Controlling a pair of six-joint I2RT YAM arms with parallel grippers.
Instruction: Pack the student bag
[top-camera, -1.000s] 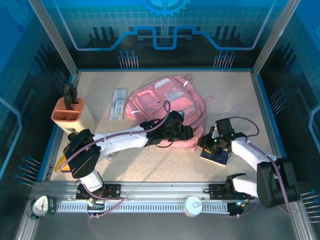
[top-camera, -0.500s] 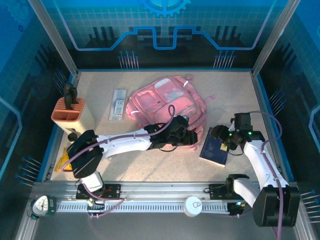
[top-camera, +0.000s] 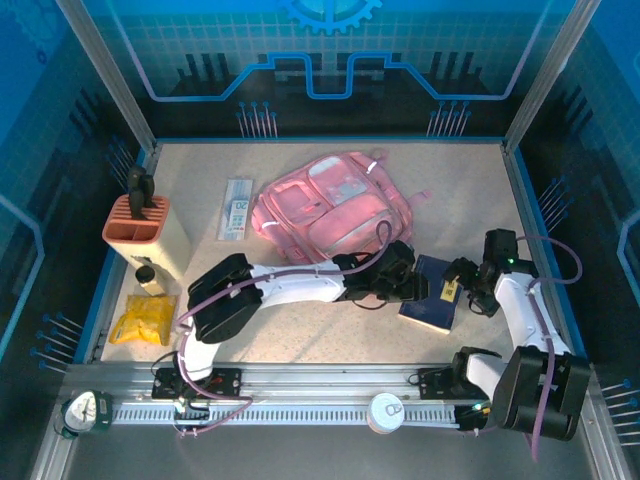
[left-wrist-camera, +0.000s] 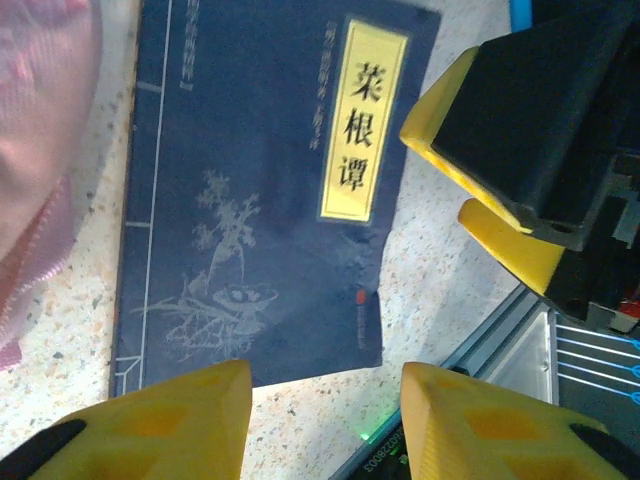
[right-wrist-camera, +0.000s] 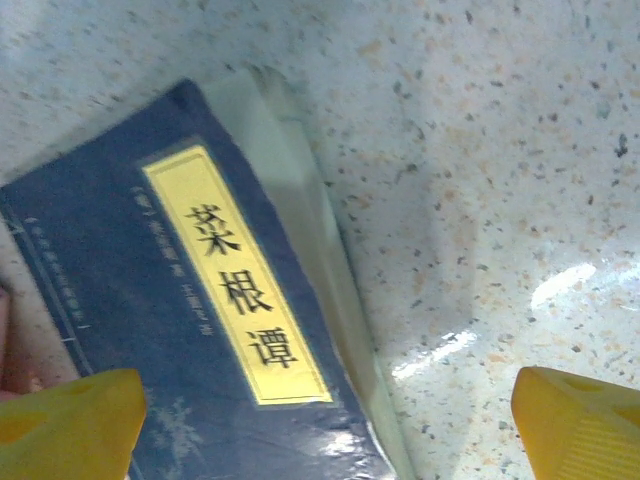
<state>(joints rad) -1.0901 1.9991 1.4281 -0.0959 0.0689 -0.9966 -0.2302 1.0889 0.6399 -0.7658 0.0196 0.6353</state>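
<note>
Kid: Bag first. Where is the student bag (top-camera: 330, 205)?

Pal: It lies flat in the middle of the worktop (top-camera: 300, 345), closer to the far edge. It is big and pink, with see-through pockets facing up.

Kid: What is that dark thing beside it?

Pal: A dark blue book (top-camera: 432, 308). It lies flat toward the right edge, just beside the bag's near right corner. It has a yellow label with black signs on it.

Kid: What about the left gripper (top-camera: 405, 285)?

Pal: The left arm (top-camera: 300, 285) reaches far across the worktop to the book's left side. In the left wrist view the yellow fingers (left-wrist-camera: 150, 425) stand apart over one edge of the book. Nothing sits between them, so it holds nothing.

Kid: And the right gripper (top-camera: 463, 290)?

Pal: It is at the book's right side. In the right wrist view its two fingers are spread very wide. Below them are just the book and the speckled top. It grips nothing too.

Kid: Do they touch the book?

Pal: I can't tell. They are near each other, with the book between them.

Kid: What else is on the worktop?

Pal: An orange pen holder (top-camera: 135, 228) stands at the left edge. A yellow packet (top-camera: 143, 320) lies by the near left corner. A long flat pack (top-camera: 237, 207) lies just left of the bag.
</note>
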